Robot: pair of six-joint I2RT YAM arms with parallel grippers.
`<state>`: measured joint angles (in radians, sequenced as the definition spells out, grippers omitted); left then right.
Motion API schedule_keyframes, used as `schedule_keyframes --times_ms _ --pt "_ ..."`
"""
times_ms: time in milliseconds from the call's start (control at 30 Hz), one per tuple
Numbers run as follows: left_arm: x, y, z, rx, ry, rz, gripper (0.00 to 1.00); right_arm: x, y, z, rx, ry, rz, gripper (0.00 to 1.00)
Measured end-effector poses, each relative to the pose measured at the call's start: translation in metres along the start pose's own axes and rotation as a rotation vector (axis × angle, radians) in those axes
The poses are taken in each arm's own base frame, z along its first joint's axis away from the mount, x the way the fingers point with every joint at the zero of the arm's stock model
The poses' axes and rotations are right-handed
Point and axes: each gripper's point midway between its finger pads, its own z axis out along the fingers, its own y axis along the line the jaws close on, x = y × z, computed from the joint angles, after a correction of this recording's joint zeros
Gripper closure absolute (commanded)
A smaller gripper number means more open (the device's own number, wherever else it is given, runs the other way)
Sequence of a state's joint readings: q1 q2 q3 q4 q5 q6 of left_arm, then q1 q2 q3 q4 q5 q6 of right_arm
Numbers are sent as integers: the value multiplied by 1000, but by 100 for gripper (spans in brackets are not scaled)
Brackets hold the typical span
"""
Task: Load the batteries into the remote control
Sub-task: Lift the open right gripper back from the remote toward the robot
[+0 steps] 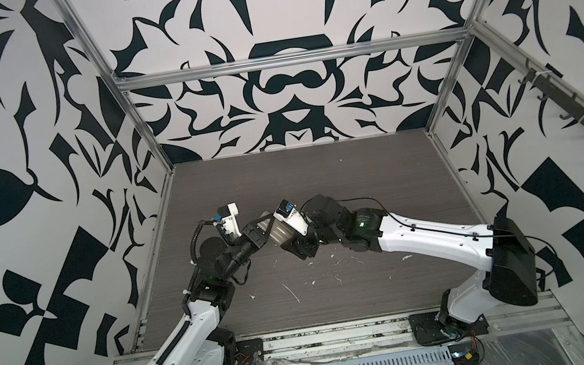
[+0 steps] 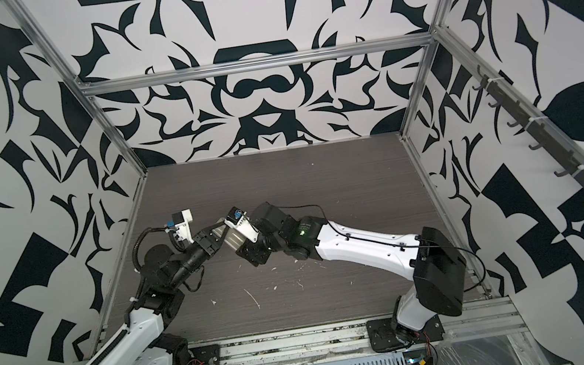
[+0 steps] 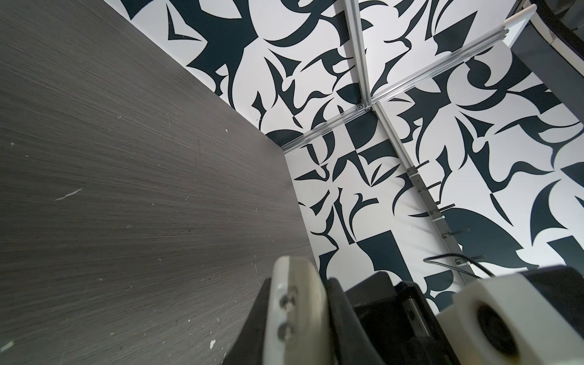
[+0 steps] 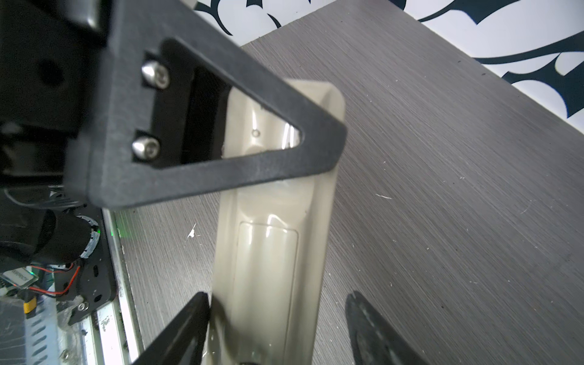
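Start at your right claw point(image 4: 276, 297). Its jaws are spread, with the near end of the remote point(image 4: 278, 202) lying between them. One finger point(image 4: 189, 328) touches a long edge of the remote. The second finger point(image 4: 369, 328) stands clear of the opposite edge, and bare table point(image 4: 442, 189) shows in that gap. The remote is therefore off-centre in this claw, pushed toward the touching finger.

The remote's long axis runs straight out from between those fingers, away from the right claw, with its beige back facing the wrist camera. Just beyond the fingertips, a cover point(image 4: 267, 268) appears as a flush rectangular outline in that back, and it looks seated. No batteries show in any view, and you cannot tell whether they sit behind it.

At the far end, your left claw point(image 4: 328, 139) is clamped across the remote, one dark triangular finger lying flat over the back. That claw alone has a firm hold.

In both top views the remote point(image 1: 283, 233) bridges the two claws, which nearly meet. The right claw is the free one, and the cover lies on its side. If you close the right claw, the clear finger will likely have to travel while the touching one pushes.
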<state>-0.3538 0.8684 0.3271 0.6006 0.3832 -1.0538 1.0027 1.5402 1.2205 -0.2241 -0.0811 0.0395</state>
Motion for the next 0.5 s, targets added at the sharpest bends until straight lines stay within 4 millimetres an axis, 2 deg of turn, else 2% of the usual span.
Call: schedule_keyframes --times_ms 200,300,400,500 --pt "1 3 1 -10 5 -5 100 1 0 7 -1 1 -11 21" --pt "1 4 2 -12 5 -6 100 5 0 11 -5 13 -12 21" --pt "2 5 2 -15 7 -8 100 7 0 14 -5 20 -12 25" --pt "1 6 2 -18 4 -9 100 8 1 17 -13 18 -9 34"
